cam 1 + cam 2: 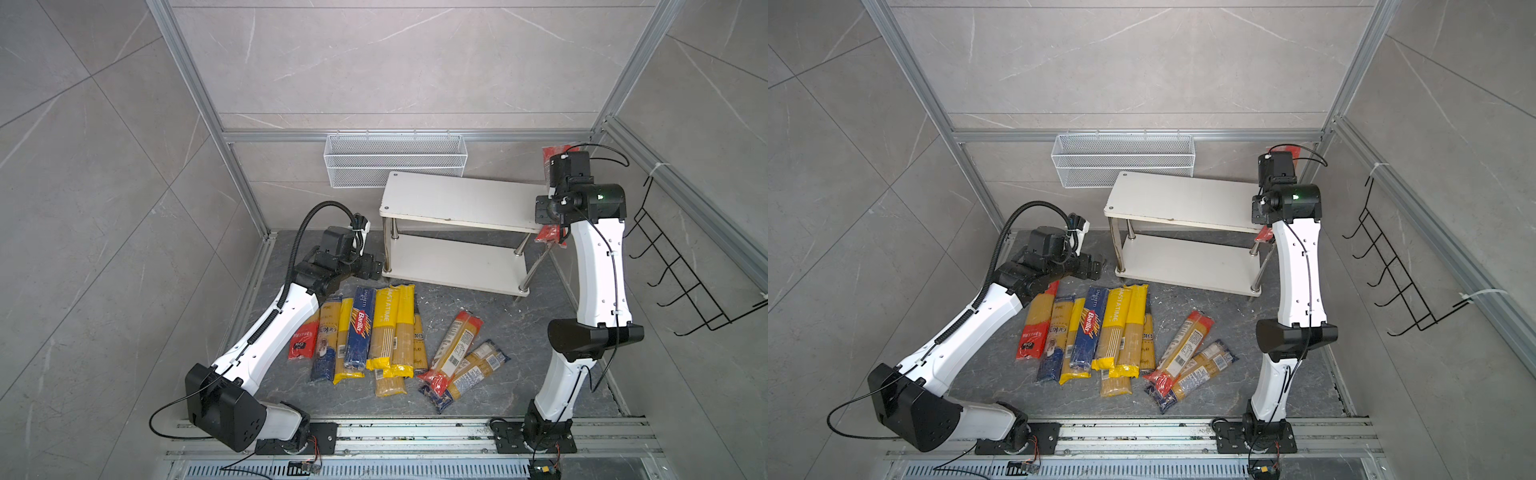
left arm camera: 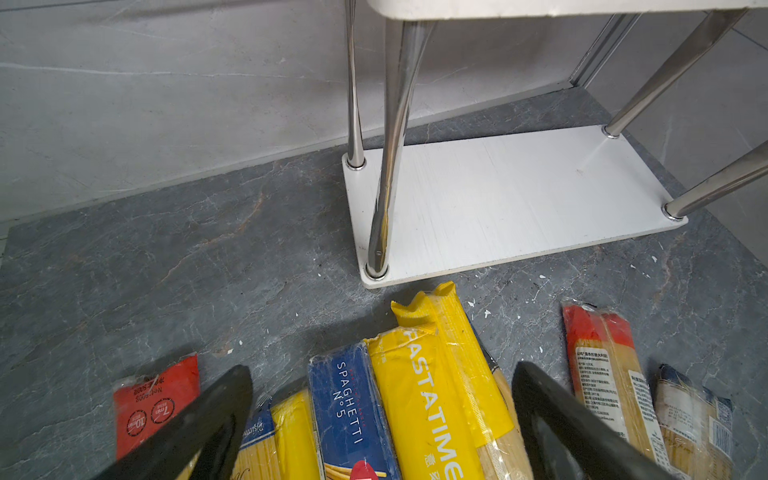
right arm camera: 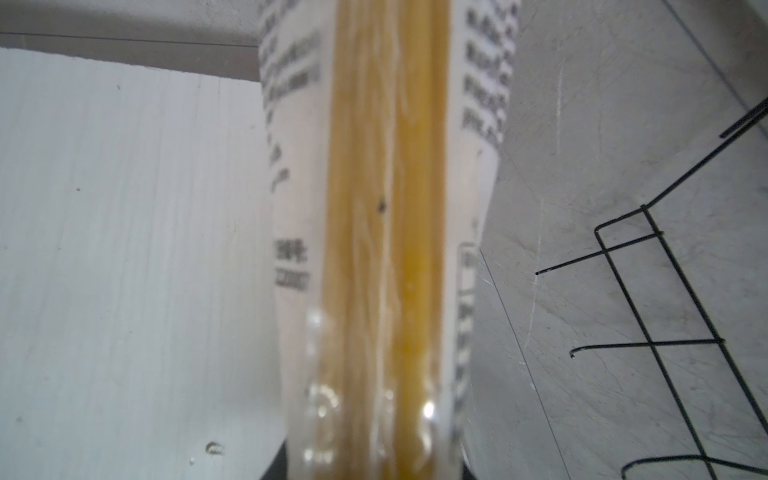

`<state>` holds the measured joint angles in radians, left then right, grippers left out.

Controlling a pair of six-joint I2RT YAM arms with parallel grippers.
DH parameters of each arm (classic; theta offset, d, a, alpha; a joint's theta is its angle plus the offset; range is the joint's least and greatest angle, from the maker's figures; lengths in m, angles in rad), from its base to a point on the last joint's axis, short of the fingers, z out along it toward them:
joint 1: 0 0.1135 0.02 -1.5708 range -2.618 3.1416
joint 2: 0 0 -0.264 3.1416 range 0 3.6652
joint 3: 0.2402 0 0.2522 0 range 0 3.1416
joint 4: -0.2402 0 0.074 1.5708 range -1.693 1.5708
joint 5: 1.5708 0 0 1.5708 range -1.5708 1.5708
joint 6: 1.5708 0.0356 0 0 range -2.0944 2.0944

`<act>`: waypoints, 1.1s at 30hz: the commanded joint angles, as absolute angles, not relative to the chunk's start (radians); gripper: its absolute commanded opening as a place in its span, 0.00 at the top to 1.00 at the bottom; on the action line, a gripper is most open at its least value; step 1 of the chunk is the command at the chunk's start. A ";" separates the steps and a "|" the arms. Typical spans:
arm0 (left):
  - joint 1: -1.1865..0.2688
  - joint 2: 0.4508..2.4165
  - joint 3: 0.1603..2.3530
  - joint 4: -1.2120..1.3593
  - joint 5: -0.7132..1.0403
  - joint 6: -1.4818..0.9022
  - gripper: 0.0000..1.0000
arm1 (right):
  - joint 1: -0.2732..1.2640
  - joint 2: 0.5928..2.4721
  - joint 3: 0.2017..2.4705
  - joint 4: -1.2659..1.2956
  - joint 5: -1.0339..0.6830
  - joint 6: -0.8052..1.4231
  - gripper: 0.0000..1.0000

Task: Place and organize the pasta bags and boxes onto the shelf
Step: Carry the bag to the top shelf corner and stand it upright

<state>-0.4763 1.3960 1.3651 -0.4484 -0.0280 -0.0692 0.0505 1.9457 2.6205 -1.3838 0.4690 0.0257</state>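
Nearest the lens in both top views, a slotted aluminium rail (image 1: pixel 415 432) is seen carrying the two arm bases. Beyond it, on the dark grey, marble-veined surface (image 1: pixel 519 374), long narrow pasta packs (image 1: pixel 390 332) are laid side by side in a loose row, some overlapping. Among them are a stiff dark blue Barilla box (image 1: pixel 360 328), crinkled yellow-ended clear bags and a red pack at the left. Set apart to the right, a slanted red-ended bag (image 1: pixel 453 349) is laid touching a navy-ended bag (image 1: pixel 473 374). Behind them the shelf (image 1: pixel 457 199) is stood: two smooth white boards with rounded corners on chrome tube legs. A white mesh basket (image 1: pixel 395 160) is hung on the wall behind it, and a black wire hook rack (image 1: pixel 685 274) on the right wall. The left claw (image 1: pixel 372 268) is held low between the row and the shelf's left end. The right claw (image 1: pixel 545 212) is seen high at the shelf's right end, closed on the held bag (image 1: pixel 552 153), whose red ends show above and below the wrist. From the left wrist, the black fingers (image 2: pixel 199 424) are seen spread wide, holding nothing, above the far ends of the packs. From the right wrist, the held bag fills the middle: glossy clear film, golden strands and a white printed label, pinched narrowly. Whether it touches the shelf cannot be told.
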 commanded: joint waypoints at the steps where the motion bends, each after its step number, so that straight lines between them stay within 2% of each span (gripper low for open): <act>1: -0.477 1.396 1.410 -0.451 -0.046 -0.017 0.00 | 0.049 1.968 2.658 -1.272 0.451 0.049 0.72; 4: -0.477 1.397 1.410 -0.459 -0.048 -0.002 0.00 | 0.049 1.984 2.670 -1.285 0.430 0.057 0.61; 7: -0.477 1.397 1.408 -0.465 -0.059 0.008 0.00 | 0.049 1.989 2.666 -1.289 0.387 0.070 0.59; 9: -0.477 1.397 1.405 -0.465 -0.063 0.016 0.00 | 0.049 1.996 2.666 -1.294 0.373 0.080 0.52; 13: -0.477 1.394 1.403 -0.464 -0.078 0.034 0.00 | 0.049 2.004 2.674 -1.305 0.361 0.098 0.44; 14: -0.477 1.394 1.402 -0.464 -0.083 0.038 0.00 | 0.048 2.002 2.675 -1.305 0.361 0.102 0.39; 17: -0.477 1.391 1.398 -0.460 -0.090 0.040 0.00 | 0.049 1.992 2.675 -1.303 0.370 0.108 0.14; 24: -0.477 1.391 1.390 -0.442 -0.094 0.048 0.00 | 0.049 1.967 2.674 -1.296 0.367 0.128 0.12; 26: -0.477 1.390 1.388 -0.437 -0.098 0.050 0.00 | 0.049 1.950 2.670 -1.293 0.377 0.134 0.00; 33: -0.477 1.373 1.373 -0.425 -0.111 0.051 0.00 | 0.049 1.825 2.546 -1.213 0.414 0.156 0.00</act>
<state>-0.4763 1.3960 1.3743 -0.4629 -0.0891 0.0250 0.0490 1.9232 2.5942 -1.2682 0.3817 0.1242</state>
